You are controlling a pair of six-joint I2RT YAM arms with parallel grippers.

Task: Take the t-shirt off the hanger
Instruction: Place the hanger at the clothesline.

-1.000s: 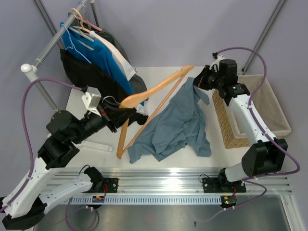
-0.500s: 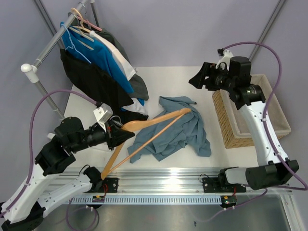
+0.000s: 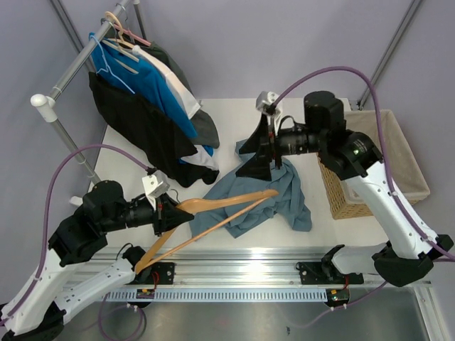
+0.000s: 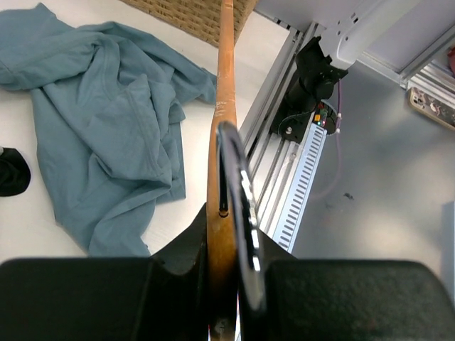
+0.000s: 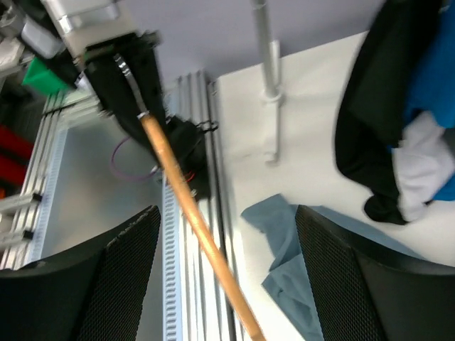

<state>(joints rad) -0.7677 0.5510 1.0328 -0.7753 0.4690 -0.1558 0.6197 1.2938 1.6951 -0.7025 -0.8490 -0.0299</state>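
Top external view. Your right gripper (image 3: 249, 160) had let go and hung spread above the t-shirt (image 3: 283, 193), which lay crumpled on the table (image 3: 227, 114). Your left gripper (image 3: 169, 214), pinching the hanger (image 3: 227, 201) by its neck, had drawn it near-left. Removal looked essentially done.

1. Right gripper (image 5: 226, 209) has its two mesh fingers (image 5: 117, 284) spread wide.
2. Hanger (image 5: 190, 213) cuts diagonally between them, its top end pinched by the left gripper (image 5: 135, 99).
3. Shirt (image 5: 277, 234) is crumpled on the table (image 5: 313, 128), near dark clothes (image 5: 370, 135).
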